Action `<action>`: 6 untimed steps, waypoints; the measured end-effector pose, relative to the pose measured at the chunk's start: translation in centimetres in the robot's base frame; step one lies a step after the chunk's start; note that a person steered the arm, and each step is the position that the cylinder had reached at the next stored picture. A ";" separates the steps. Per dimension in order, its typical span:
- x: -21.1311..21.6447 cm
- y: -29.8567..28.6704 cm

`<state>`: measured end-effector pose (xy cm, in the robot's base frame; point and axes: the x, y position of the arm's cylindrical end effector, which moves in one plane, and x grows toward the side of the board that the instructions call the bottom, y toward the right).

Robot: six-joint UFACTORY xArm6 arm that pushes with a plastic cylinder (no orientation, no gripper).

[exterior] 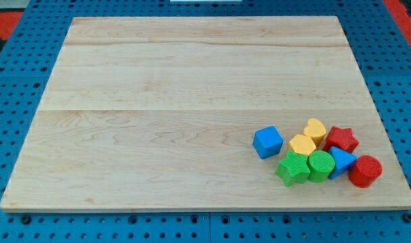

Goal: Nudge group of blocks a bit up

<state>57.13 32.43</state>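
Wooden board (192, 101) is lying on a blue pegboard (16, 54). My tip is just showing at the view's right edge, to the right of the blocks. There are no jaws on this rig, only the rod, and it is barely in sight.

The group is sitting in the view's lower right corner of the board, close to the bottom edge:
- blue cube (267, 142), at the view's left of the cluster, slightly apart from the rest
- yellow block (315, 129) and a second yellow block (302, 145), touching each other
- red star (341, 139), at the view's upper right
- green star (293, 169) and green cylinder (320, 166), side by side in the bottom row
- blue block (341, 162), partly hidden between the green cylinder and the red cylinder (365, 171)

Risks, as I am judging them:
- A single narrow tip is only contacting one or two blocks at a time; a push from below could be splitting the cluster rather than carrying it up together.
- The blue cube, standing off, is likely getting left behind.
- The red cylinder may be rolling or slipping sideways toward the board's right edge.
- An overlong push would be exceeding "a bit".
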 end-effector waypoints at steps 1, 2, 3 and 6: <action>3.0 -0.5; 2.4 -3.9; 1.4 -10.7; -3.6 -16.1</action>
